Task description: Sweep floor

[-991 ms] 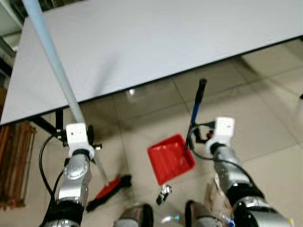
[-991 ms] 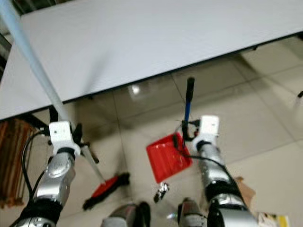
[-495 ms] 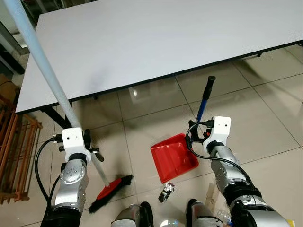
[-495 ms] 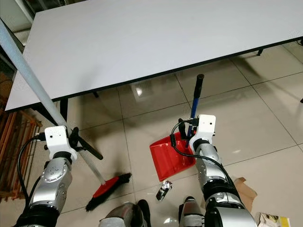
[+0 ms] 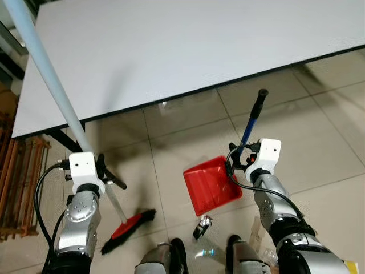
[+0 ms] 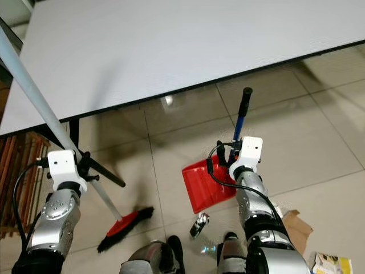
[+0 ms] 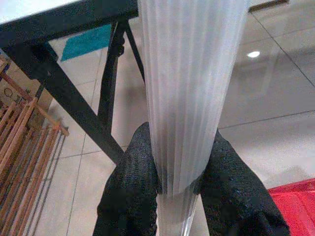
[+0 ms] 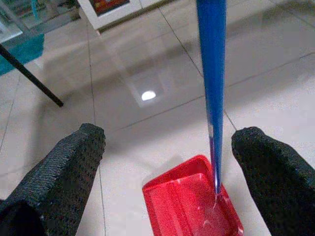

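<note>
Left wrist view shows your left gripper point(image 7: 179, 189) clamped on the broom point(image 5: 126, 229) pole. Your right gripper point(image 8: 162, 169) gapes around the dustpan point(image 5: 210, 184) handle. Litter point(image 5: 201, 226) beside the pan is unswept, so most sweeping remains.

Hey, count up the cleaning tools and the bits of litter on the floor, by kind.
Brooms: 1
Dustpans: 1
Wrappers: 1
Cardboard scraps: 1
Packets: 1
Total: at least 5
</note>
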You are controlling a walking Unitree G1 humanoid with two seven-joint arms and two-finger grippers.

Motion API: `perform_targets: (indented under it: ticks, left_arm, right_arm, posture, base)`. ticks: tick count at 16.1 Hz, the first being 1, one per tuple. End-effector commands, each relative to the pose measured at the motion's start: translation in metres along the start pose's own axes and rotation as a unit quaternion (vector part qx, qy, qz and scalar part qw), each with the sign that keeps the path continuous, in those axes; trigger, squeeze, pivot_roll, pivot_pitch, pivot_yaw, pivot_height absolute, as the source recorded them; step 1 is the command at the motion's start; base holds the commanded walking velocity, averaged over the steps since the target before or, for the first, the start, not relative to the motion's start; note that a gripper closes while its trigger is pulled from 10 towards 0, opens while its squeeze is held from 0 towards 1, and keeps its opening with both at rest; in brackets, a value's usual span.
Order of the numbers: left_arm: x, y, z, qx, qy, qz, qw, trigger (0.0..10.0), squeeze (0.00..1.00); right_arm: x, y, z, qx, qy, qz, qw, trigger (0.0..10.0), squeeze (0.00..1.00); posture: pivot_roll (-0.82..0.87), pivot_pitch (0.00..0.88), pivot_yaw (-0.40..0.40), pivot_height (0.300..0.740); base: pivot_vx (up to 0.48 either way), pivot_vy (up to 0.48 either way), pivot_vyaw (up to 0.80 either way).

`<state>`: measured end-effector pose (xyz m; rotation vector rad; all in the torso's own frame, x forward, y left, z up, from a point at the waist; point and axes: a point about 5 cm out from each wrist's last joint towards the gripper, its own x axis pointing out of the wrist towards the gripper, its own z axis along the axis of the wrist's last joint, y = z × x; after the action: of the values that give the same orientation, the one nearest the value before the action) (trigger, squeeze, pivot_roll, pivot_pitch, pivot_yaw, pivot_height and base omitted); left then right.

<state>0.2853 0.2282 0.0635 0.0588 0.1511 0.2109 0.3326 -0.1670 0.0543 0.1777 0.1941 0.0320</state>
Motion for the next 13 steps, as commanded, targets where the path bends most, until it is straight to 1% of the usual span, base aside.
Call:
perform_targets:
  ticks: [1, 5, 10, 13]
  left_arm:
    - [-0.002, 0.009, 0.000, 0.013, 0.001, 0.006, 1.000, 10.0, 0.00]
    - [0.001, 0.002, 0.001, 0.010, 0.002, 0.002, 1.000, 10.0, 0.00]
    - [0.002, -0.001, -0.002, 0.005, 0.008, -0.004, 1.000, 10.0, 0.00]
    - [0.010, -0.007, -0.002, -0.008, 0.009, -0.001, 1.000, 10.0, 0.00]
  right_arm:
    - [-0.001, 0.004, -0.005, 0.007, 0.008, -0.002, 1.000, 10.0, 0.00]
    - [0.001, 0.008, -0.003, 0.002, 0.006, 0.002, 1.000, 10.0, 0.00]
    - [0.003, 0.014, -0.004, 0.003, 0.008, 0.002, 1.000, 10.0, 0.00]
    - [0.004, 0.018, -0.004, -0.003, 0.013, 0.010, 1.000, 10.0, 0.00]
  posture:
    - [-0.10, 0.264, 0.197, 0.740]
    - [-0.11, 0.246, 0.195, 0.740]
    - [-0.13, 0.219, 0.192, 0.740]
    - [-0.15, 0.183, 0.172, 0.740]
  base:
    - [0.000, 0.000, 0.00]
    - [0.000, 0.000, 0.00]
    - [0.000, 0.000, 0.00]
    - [0.000, 0.000, 0.00]
